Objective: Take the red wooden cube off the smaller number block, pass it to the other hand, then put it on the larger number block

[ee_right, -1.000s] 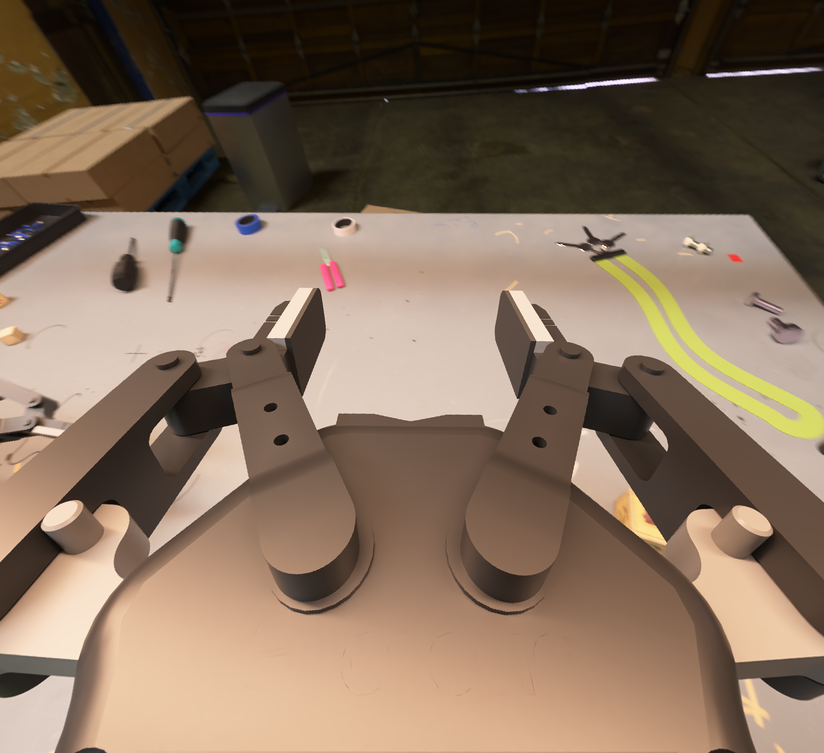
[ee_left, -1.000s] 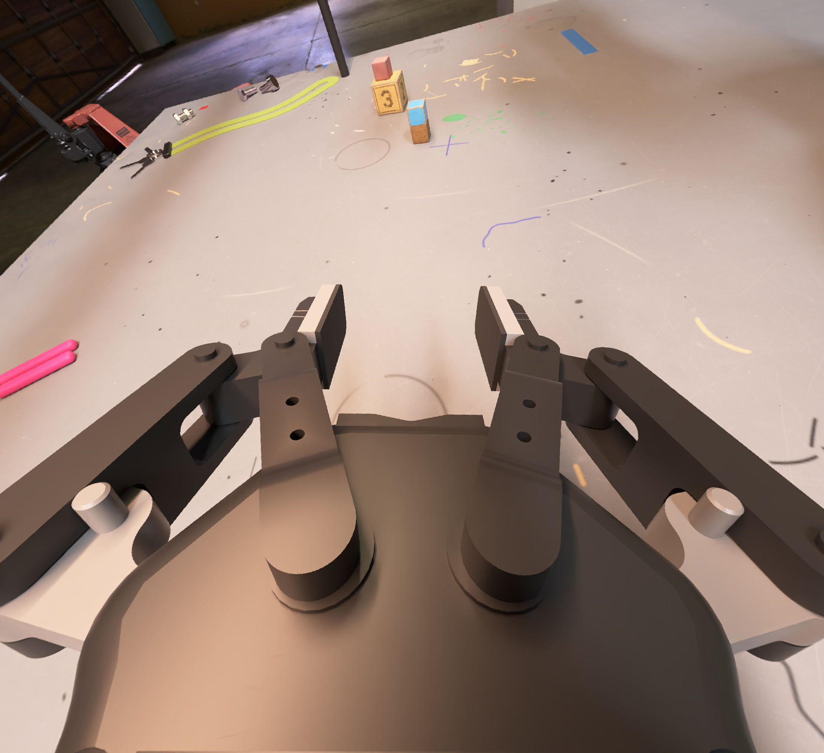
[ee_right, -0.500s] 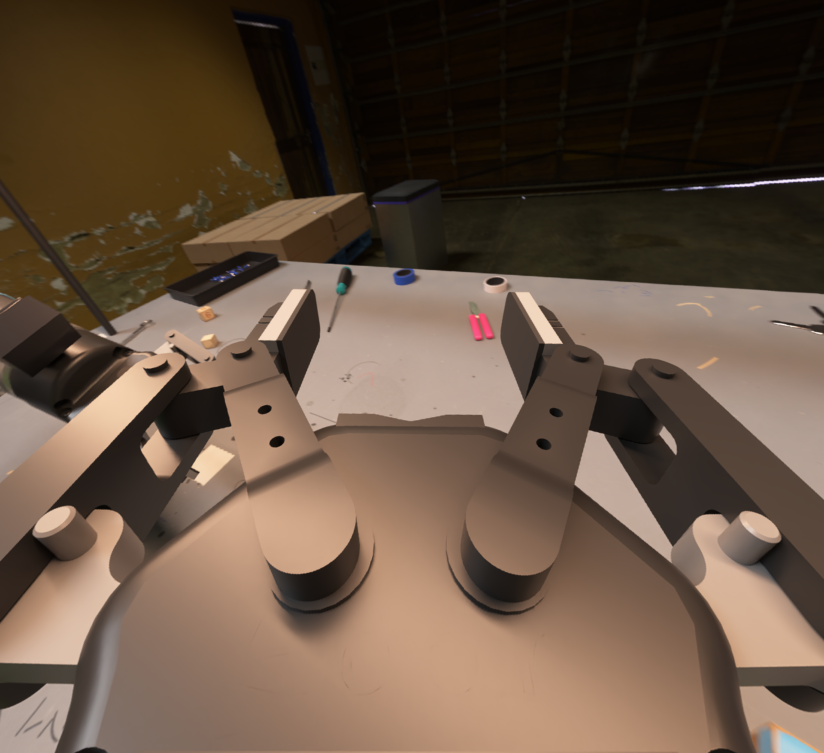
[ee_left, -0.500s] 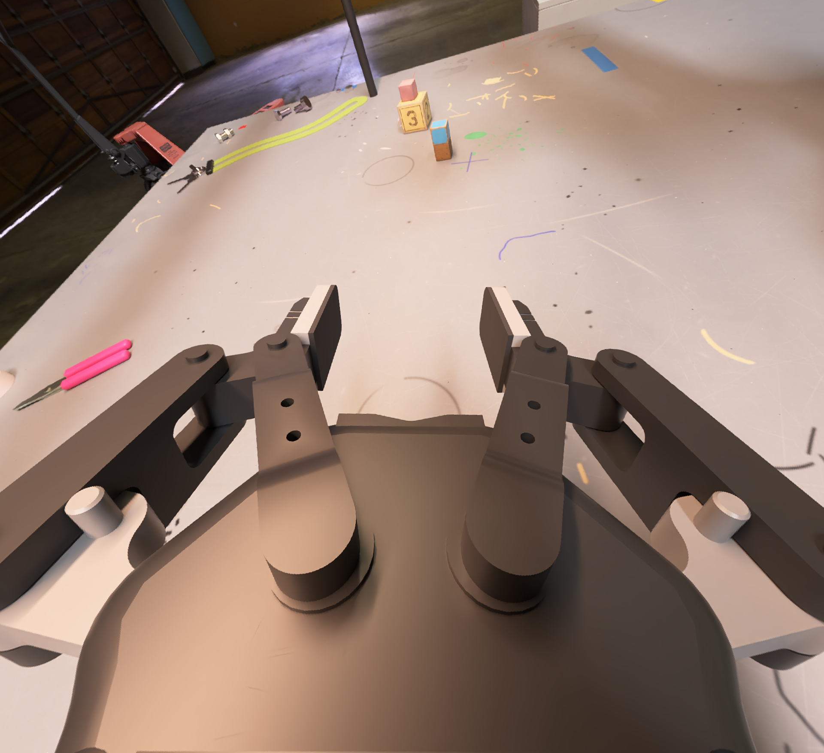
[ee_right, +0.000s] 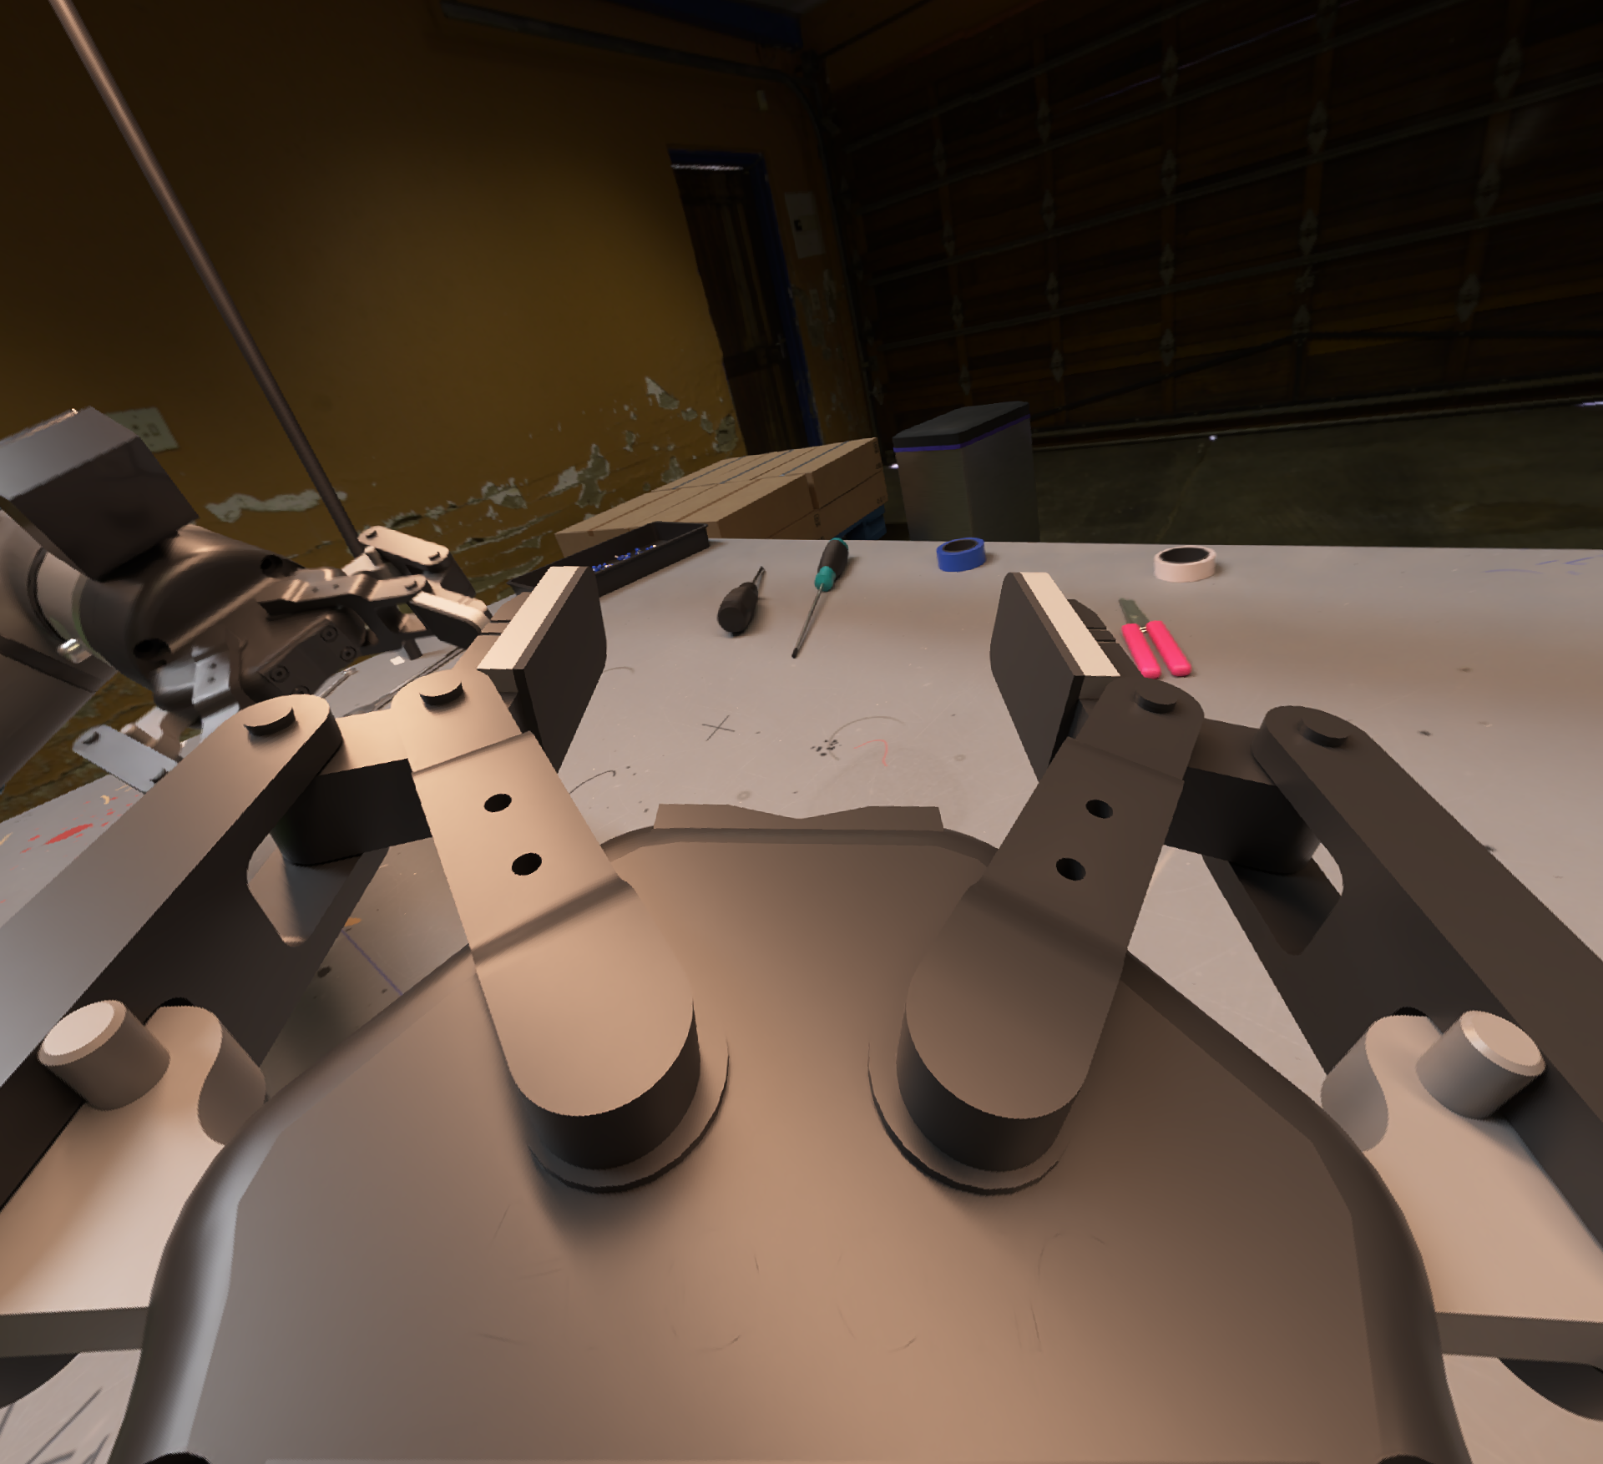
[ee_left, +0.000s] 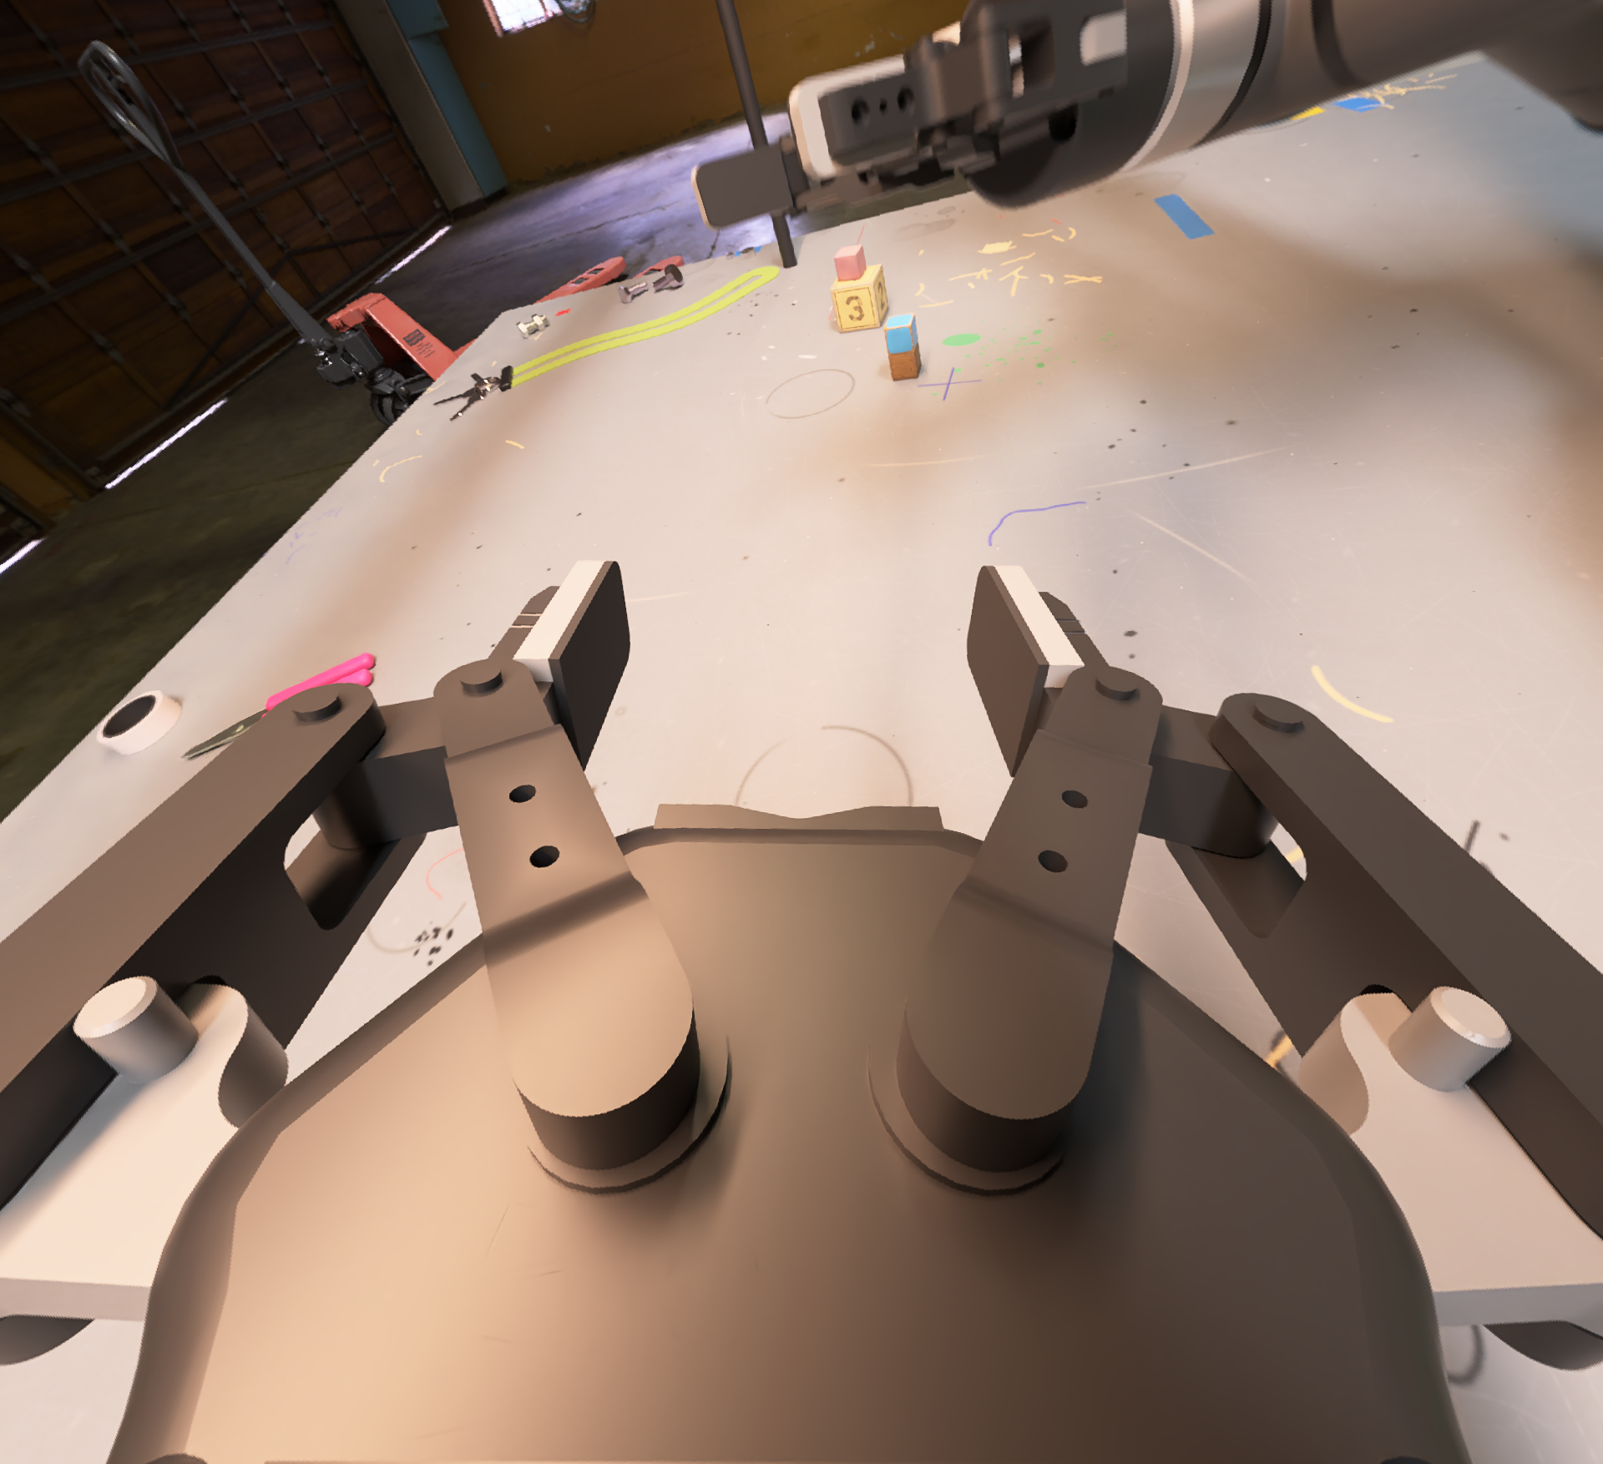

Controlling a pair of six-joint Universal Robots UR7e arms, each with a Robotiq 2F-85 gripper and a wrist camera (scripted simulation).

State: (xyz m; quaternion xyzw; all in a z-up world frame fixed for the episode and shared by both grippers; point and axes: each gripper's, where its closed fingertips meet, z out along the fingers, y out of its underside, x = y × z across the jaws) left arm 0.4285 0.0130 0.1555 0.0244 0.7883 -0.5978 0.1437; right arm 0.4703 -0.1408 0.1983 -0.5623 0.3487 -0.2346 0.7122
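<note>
In the left wrist view a red wooden cube (ee_left: 850,262) sits on a yellow number block (ee_left: 857,305) far across the table. Just right of them a blue cube (ee_left: 901,334) sits on a brown cube (ee_left: 905,364). I see only this one number block. My left gripper (ee_left: 798,625) is open and empty, low over the near table, far from the stack. The right arm (ee_left: 1128,61) reaches in high above the stack. In the right wrist view my right gripper (ee_right: 798,625) is open and empty above the table, with the left arm (ee_right: 217,616) at far left.
Pink-handled scissors (ee_left: 321,677) and a white tape roll (ee_left: 139,720) lie near the left edge. Keys (ee_left: 473,390) and bolts (ee_left: 651,282) lie by a yellow-green stripe. A pole (ee_left: 746,78) stands behind the stack. Two screwdrivers (ee_right: 737,603), blue tape (ee_right: 960,553) and a black tray (ee_right: 633,555) show in the right wrist view.
The right arm has come into the top of the left wrist view. The right wrist view has swung left and up and now shows the left arm. Both grippers stay open.
</note>
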